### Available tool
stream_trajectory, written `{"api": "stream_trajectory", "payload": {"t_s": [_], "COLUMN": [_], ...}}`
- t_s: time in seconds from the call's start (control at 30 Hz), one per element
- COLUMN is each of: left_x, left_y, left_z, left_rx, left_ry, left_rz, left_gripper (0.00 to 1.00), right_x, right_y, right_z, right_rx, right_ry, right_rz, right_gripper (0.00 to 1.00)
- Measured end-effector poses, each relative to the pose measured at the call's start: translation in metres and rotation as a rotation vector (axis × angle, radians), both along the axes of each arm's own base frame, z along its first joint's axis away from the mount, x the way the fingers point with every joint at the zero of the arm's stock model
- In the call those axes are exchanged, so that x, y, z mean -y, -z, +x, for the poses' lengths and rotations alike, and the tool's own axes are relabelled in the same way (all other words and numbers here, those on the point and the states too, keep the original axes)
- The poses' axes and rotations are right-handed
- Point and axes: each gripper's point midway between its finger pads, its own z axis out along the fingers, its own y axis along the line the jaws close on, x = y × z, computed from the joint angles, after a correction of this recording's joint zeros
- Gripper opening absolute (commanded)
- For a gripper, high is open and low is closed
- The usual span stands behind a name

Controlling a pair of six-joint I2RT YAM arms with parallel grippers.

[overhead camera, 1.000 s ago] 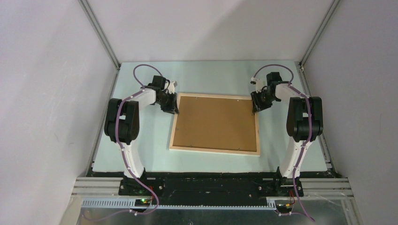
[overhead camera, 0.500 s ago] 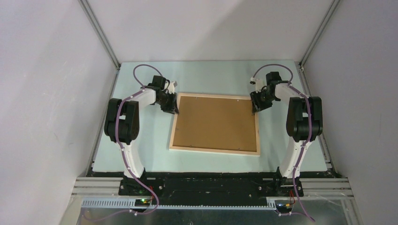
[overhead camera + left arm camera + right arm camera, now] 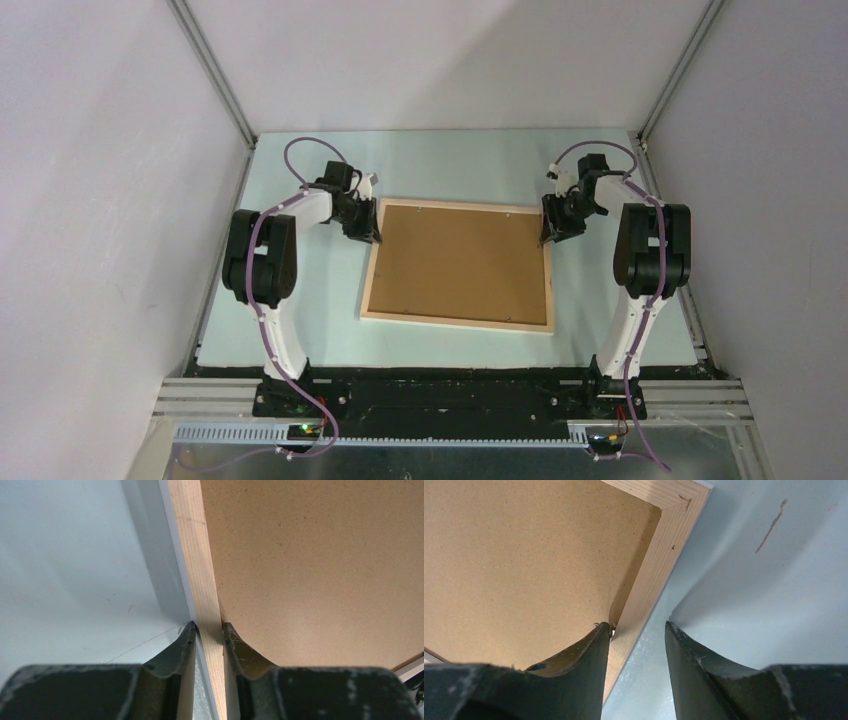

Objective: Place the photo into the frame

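Observation:
The frame [image 3: 455, 322] lies flat in the middle of the table, back side up, its pale wood rails around a brown backing board [image 3: 458, 262]. The photo is not in view. My left gripper [image 3: 368, 235] is shut on the frame's left rail near the far corner. In the left wrist view the rail [image 3: 197, 555] runs between the two fingertips of the gripper [image 3: 209, 627]. My right gripper [image 3: 550, 232] is open and straddles the right rail [image 3: 654, 570] near the far right corner of the frame. In the right wrist view [image 3: 636, 625] one finger is over the backing board [image 3: 524, 555] and the other over the table.
The pale green table top [image 3: 300, 300] is walled by grey panels on the left, right and back. Metal posts [image 3: 215, 70] stand at the far corners. The arm bases sit on a black strip [image 3: 450, 395] at the near edge.
My right wrist has shifted a little to the right and its jaws now stand apart across the rail. The left arm and the frame have not moved.

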Motion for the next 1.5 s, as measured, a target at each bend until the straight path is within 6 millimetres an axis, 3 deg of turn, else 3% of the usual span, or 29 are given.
{"api": "stream_trajectory", "payload": {"t_s": [0.5, 1.5], "left_x": [0.000, 0.000], "left_y": [0.000, 0.000], "left_z": [0.000, 0.000], "left_rx": [0.000, -0.002], "left_ry": [0.000, 0.000], "left_rz": [0.000, -0.005], "left_gripper": [0.00, 0.00], "right_x": [-0.013, -0.006], "right_y": [0.002, 0.002], "right_z": [-0.001, -0.001], "right_rx": [0.014, 0.024], "right_ry": [-0.062, -0.078], "right_rz": [-0.066, -0.063], "right_gripper": [0.44, 0.38]}}
